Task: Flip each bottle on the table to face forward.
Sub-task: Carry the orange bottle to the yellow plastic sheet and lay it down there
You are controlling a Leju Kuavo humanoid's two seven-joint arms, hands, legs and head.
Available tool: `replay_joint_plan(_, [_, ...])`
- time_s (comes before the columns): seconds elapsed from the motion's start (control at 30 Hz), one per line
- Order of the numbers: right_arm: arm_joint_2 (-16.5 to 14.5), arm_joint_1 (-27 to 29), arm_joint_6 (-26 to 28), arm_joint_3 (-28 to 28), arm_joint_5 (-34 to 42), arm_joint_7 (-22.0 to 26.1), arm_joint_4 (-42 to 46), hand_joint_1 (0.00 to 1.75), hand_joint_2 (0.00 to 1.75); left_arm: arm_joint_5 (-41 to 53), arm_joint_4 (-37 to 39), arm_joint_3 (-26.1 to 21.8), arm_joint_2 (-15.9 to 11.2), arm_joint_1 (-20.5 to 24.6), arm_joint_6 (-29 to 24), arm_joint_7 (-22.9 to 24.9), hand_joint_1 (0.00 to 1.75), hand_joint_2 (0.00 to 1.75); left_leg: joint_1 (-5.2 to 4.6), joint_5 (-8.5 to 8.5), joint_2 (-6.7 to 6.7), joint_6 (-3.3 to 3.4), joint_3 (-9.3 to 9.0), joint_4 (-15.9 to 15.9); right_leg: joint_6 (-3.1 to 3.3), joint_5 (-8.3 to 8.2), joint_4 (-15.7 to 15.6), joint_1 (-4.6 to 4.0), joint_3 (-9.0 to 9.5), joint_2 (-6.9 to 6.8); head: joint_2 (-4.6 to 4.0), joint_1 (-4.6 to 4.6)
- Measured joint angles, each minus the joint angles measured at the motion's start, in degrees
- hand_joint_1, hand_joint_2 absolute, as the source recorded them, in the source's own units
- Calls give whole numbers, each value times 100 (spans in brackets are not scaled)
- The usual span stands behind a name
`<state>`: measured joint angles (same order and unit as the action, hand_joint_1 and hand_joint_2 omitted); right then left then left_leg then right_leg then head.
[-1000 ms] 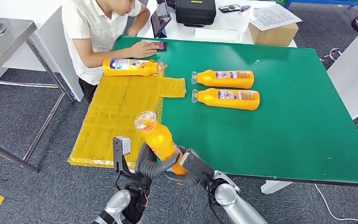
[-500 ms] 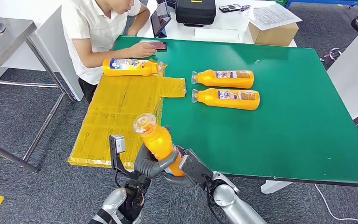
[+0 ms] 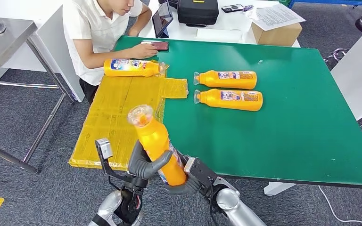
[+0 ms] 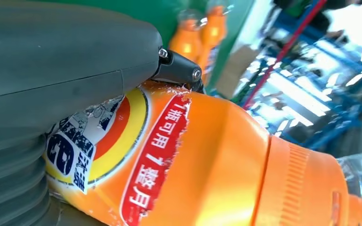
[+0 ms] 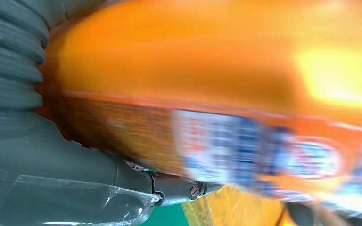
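Head view: I see both hands holding one orange bottle (image 3: 154, 143) off the near edge of the green desk (image 3: 287, 136), cap end up and tilted away from me. Left hand (image 3: 143, 164) wraps the lower body from the left side, fingers curled around it. Right hand (image 3: 185, 178) cups the base from below and right.

Left wrist view: thumb lies over the bottle's red and yellow label (image 4: 122, 155); cap end points away from the hand. Right wrist view is motion-blurred; I make out the orange body and a blue-white label against the hand, no finer detail.

Three more bottles lie flat on the desk. Two lie side by side near the middle (image 3: 226, 79) (image 3: 229, 99), caps pointing left. One (image 3: 133, 67) lies on the yellow sheet (image 3: 118, 113), just in front of a seated person (image 3: 101, 28).
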<state>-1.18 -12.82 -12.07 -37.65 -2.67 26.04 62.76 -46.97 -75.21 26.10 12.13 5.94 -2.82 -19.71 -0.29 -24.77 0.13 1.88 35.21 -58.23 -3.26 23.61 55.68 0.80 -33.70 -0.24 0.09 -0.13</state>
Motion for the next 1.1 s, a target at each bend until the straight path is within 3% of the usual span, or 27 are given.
replay_joint_plan(0.1, [-93,316,753,38,-305,170,267,0,0,471,-177,-206,8,6,-613,-250,175,175,1,0,-3,-1,2,0,1,2,0,-1,-4,-4,0,-1])
replay_joint_plan(0.27, [-330,1272,3870,442,-1057,1034,1197,0,0,3123,147,-492,-88,353,-3285,-1125,175,175,3,0,-13,-1,17,0,2,3,6,-2,-15,-15,0,-3])
replay_joint_plan(0.37, [-466,1639,4906,950,-1133,1300,1897,0,0,4688,426,-928,-63,520,-3653,-1396,175,175,1,1,-11,0,18,0,3,3,6,1,-17,-15,0,1])
replay_joint_plan(0.43, [-634,1817,5126,1417,-1213,1368,2460,0,0,6085,582,-1345,30,616,-3690,-1240,175,175,-3,1,-8,0,17,0,2,2,5,5,-18,-14,0,-1])
replay_joint_plan(0.57, [-975,1979,5190,2445,-1308,1397,3535,0,0,8312,1149,-1902,101,950,-3706,-221,175,175,-9,6,-9,6,15,0,1,-1,4,10,-15,-15,0,-1])
replay_joint_plan(0.8, [-1168,2065,5201,3222,-1252,1398,4309,0,0,9063,2096,-1967,52,1484,-3602,657,175,175,-8,7,-5,6,14,-1,-1,-3,6,8,-16,-13,0,-2])
replay_joint_plan(0.9, [-1171,2065,5194,3260,-937,1398,4355,0,0,9372,2593,-1865,-1,1797,-3017,1242,175,175,-7,7,-7,5,15,0,-1,-2,6,7,-15,-14,0,-2])
replay_joint_plan(1.0, [-1140,2045,5089,3200,-566,1398,4300,0,0,9281,3219,-1743,-73,2215,-2055,1484,175,175,-6,8,-6,4,16,0,-1,-2,7,7,-13,-13,0,-1])
replay_joint_plan(1.03, [-1129,2033,5039,3173,-473,1398,4265,0,0,9227,3418,-1710,-99,2365,-1791,1514,161,175,-6,8,-6,4,15,0,-1,-2,8,7,-11,-14,0,-1])
replay_joint_plan(1.1, [-1117,2007,4967,3128,-367,1398,4195,0,0,9165,3730,-1665,-143,2616,-1506,1543,79,175,-7,9,-7,2,11,0,-1,-2,8,8,-6,-14,0,-1])
